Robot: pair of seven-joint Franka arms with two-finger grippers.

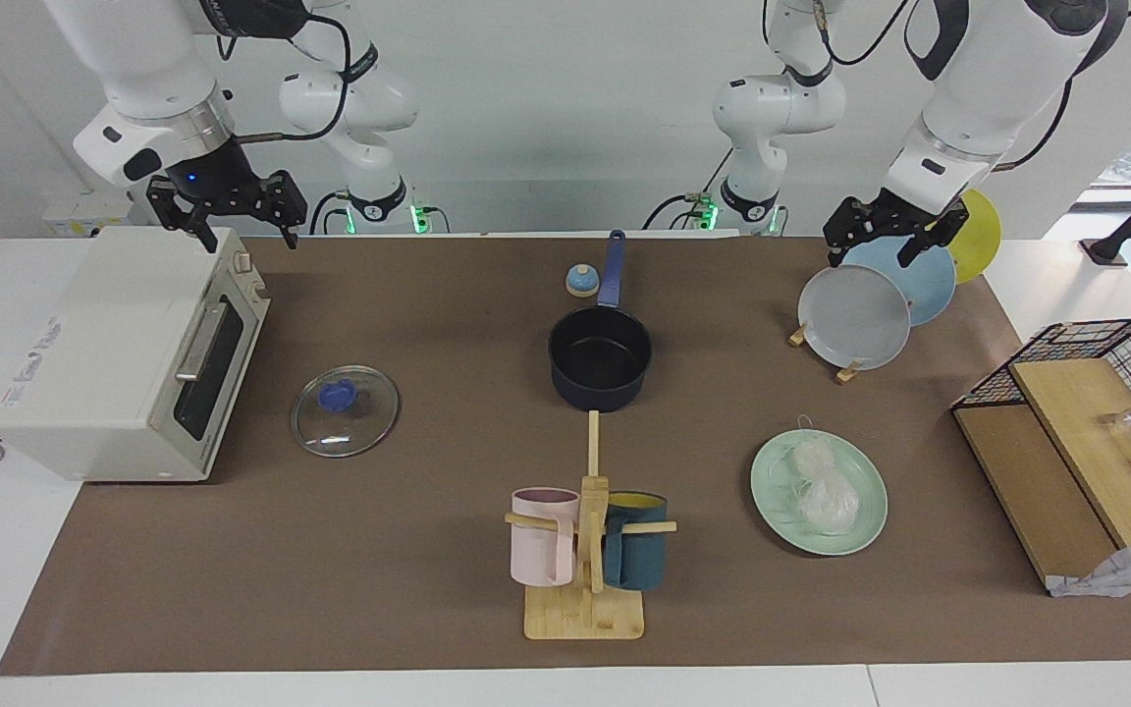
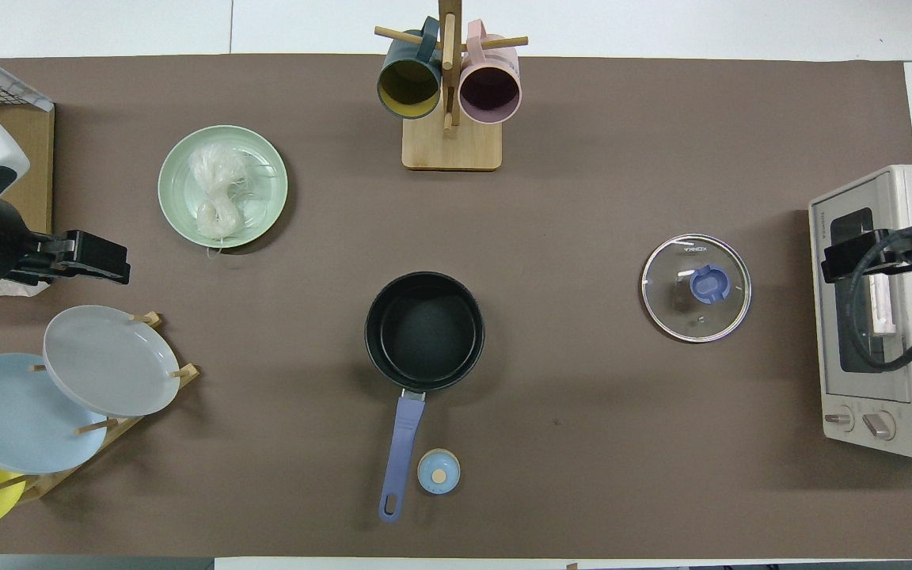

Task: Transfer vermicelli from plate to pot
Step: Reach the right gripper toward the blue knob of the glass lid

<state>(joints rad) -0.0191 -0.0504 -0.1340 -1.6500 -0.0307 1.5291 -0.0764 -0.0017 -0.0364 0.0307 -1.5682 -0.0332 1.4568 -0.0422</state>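
My left gripper (image 1: pixel 878 239) hangs open over the plate rack (image 1: pixel 850 371), my right gripper (image 1: pixel 230 211) open over the toaster oven (image 1: pixel 124 363). The pot (image 1: pixel 600 358) sits mid-table – handle pointing back at me. Farther out, the vermicelli (image 1: pixel 821 481) lies on the plate (image 1: pixel 772 481), lengthwise away from me – beside the mug stand (image 1: pixel 585 614).
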